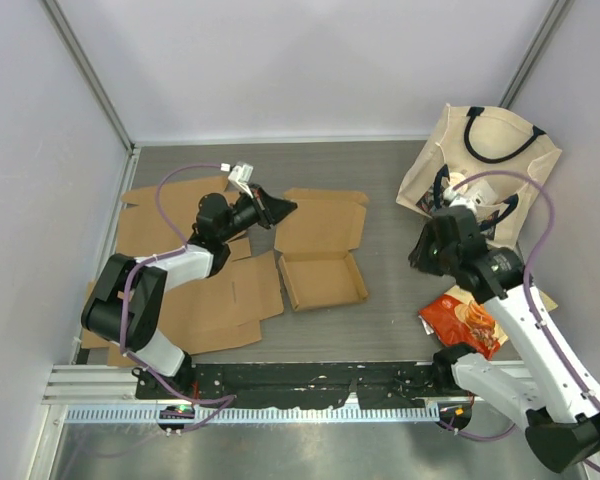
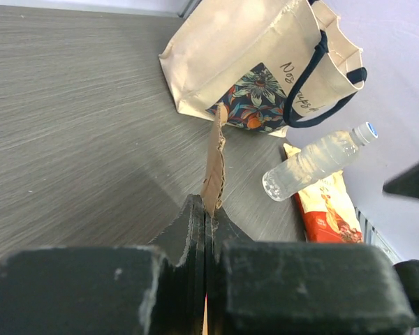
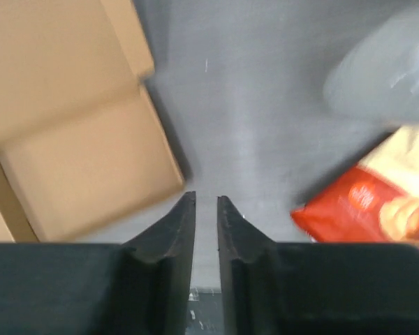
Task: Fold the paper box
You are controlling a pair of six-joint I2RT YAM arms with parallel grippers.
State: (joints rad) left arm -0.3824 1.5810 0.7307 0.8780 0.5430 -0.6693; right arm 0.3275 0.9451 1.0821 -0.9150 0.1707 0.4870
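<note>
The paper box [image 1: 320,255] is brown cardboard lying mid-table, with a shallow tray part [image 1: 325,282] at the front and a wide flap [image 1: 320,222] behind it. My left gripper [image 1: 283,209] is at the flap's left edge. In the left wrist view it [image 2: 208,208] is shut on a thin cardboard edge [image 2: 214,164] that stands upright from between the fingertips. My right gripper [image 1: 422,255] hovers to the right of the box. In its wrist view the jaws [image 3: 206,200] stand slightly open with nothing between them, and the box [image 3: 84,160] is to their left.
Flat cardboard sheets [image 1: 215,300] lie under the left arm. A cream tote bag [image 1: 480,160] lies at the back right, with a water bottle [image 2: 314,162] beside it. A red snack packet [image 1: 464,322] lies near the right arm's base.
</note>
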